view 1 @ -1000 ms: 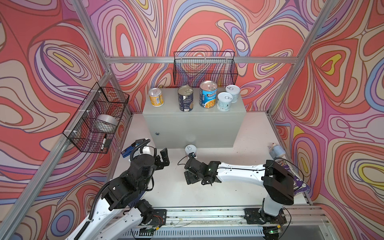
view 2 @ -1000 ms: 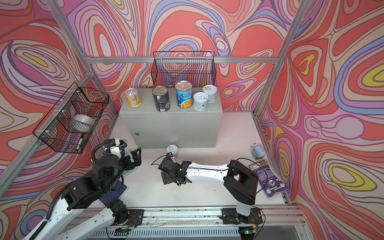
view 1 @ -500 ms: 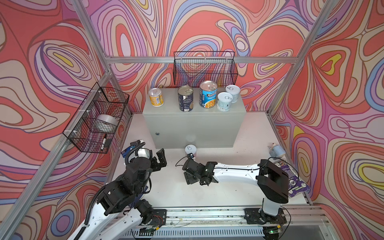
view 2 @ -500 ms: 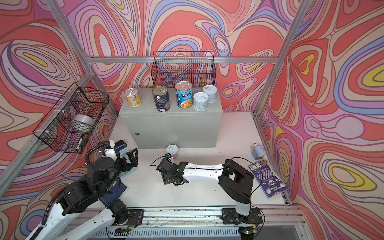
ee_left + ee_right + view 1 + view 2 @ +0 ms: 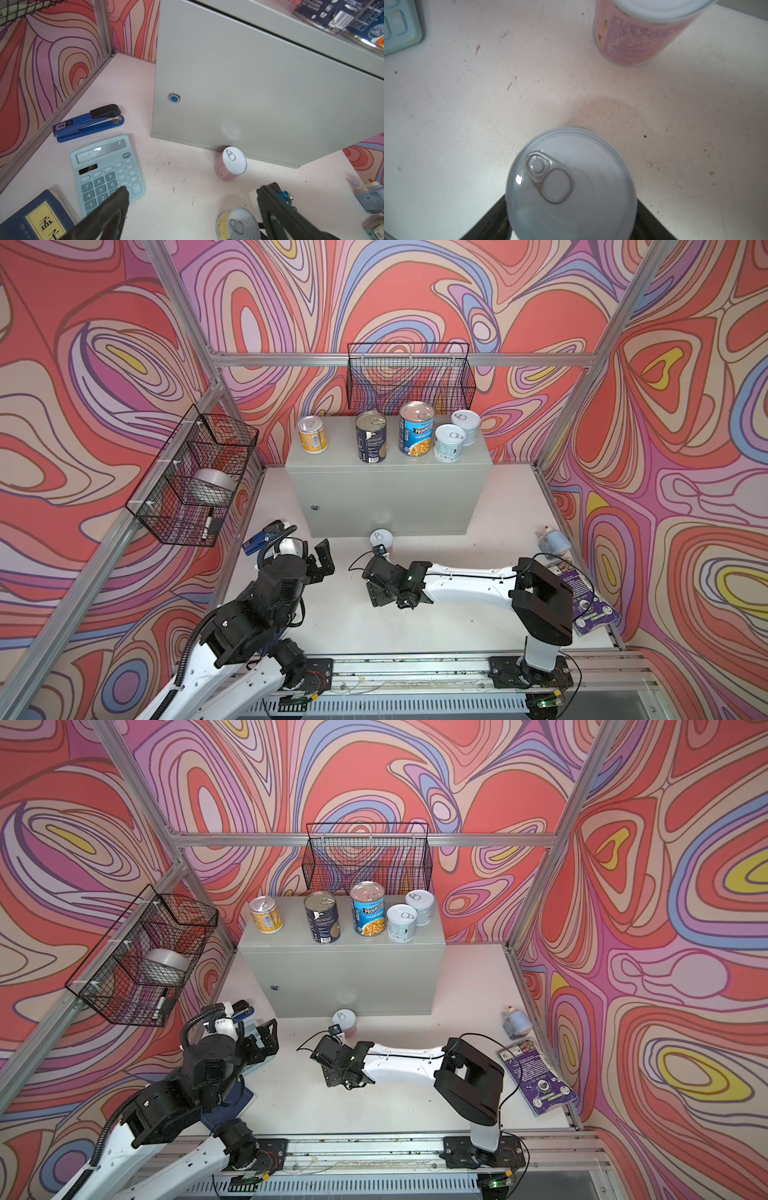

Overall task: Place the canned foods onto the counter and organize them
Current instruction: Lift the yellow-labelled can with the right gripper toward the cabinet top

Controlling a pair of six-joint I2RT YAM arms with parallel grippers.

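- The yellow can (image 5: pixel 239 225) is sitting upright between the jaws of the right gripper (image 5: pixel 376 583), which are closing partway against its sides.
- Only the left wrist view is showing its yellow label. The right wrist view is showing just its pull-tab lid, and in both top views the gripper is hiding it.
- The pink can (image 5: pixel 381 540) is standing on the white tabletop (image 5: pixel 478 539), just in front of the counter (image 5: pixel 386 493).
- Standing on the counter are the orange-yellow can (image 5: pixel 312 439), dark navy can (image 5: pixel 370 443), Progresso can (image 5: pixel 416 431), a pale blue can (image 5: pixel 449 442) and a second pale blue can (image 5: pixel 465 426).
- The left gripper (image 5: pixel 191 207) is hovering wide open and empty.
- Its wrist view is showing the calculator (image 5: pixel 104 166) and stapler (image 5: pixel 89 122) whole, while its arm is largely covering them in both top views.
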